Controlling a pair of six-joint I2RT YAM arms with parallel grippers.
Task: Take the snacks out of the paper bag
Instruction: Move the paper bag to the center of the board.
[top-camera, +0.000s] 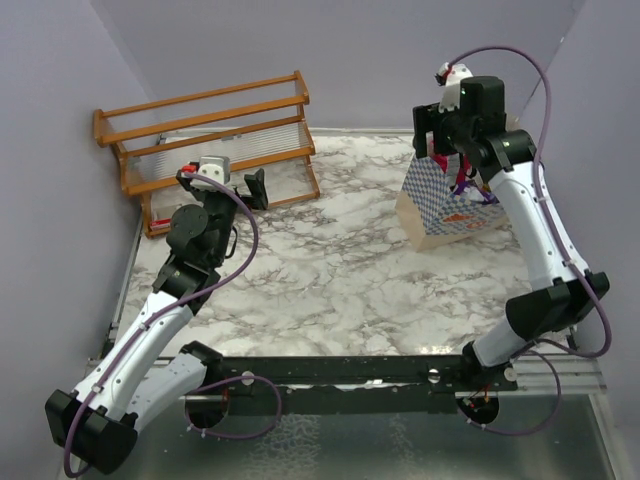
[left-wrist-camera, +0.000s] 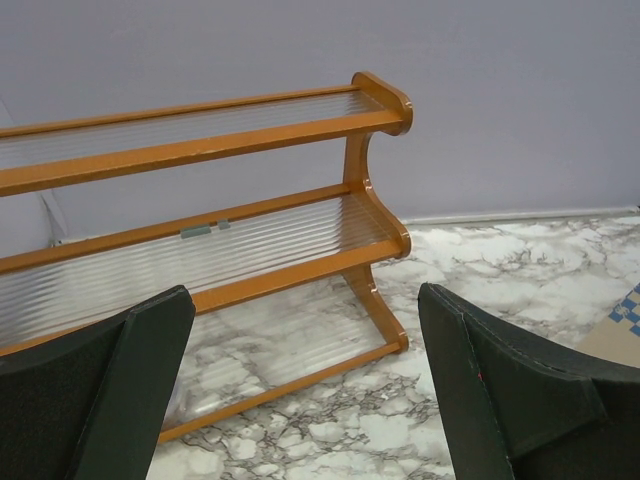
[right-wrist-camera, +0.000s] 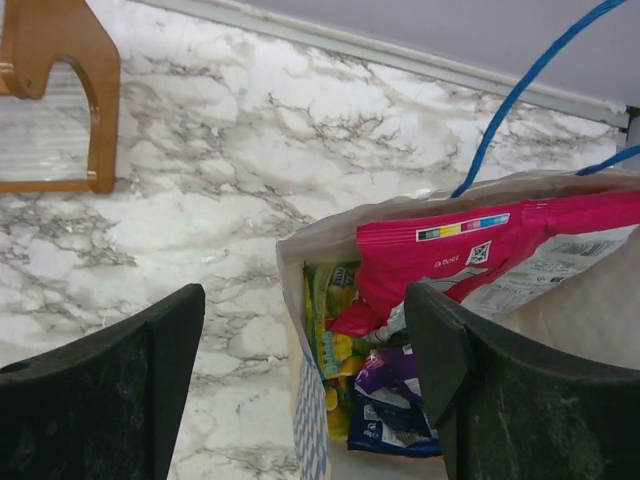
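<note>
The paper bag (top-camera: 441, 213) stands upright at the back right of the marble table, its mouth open. In the right wrist view its rim (right-wrist-camera: 300, 252) shows, with the snacks inside: a magenta-pink packet (right-wrist-camera: 470, 262) on top, yellow-green candy packs (right-wrist-camera: 332, 322), a dark purple packet (right-wrist-camera: 388, 374) and a blue packet (right-wrist-camera: 385, 428). My right gripper (right-wrist-camera: 302, 372) hangs open just above the bag's mouth, one finger outside the near wall, the other finger (right-wrist-camera: 500, 395) over the packets, holding nothing. My left gripper (left-wrist-camera: 305, 400) is open and empty, near the rack.
A wooden rack (top-camera: 215, 140) with ribbed clear shelves stands at the back left, right in front of the left gripper (top-camera: 254, 188). The bag's blue cord handles (right-wrist-camera: 520, 95) rise beside the right gripper (top-camera: 440, 138). Purple walls close the table at the back and sides.
</note>
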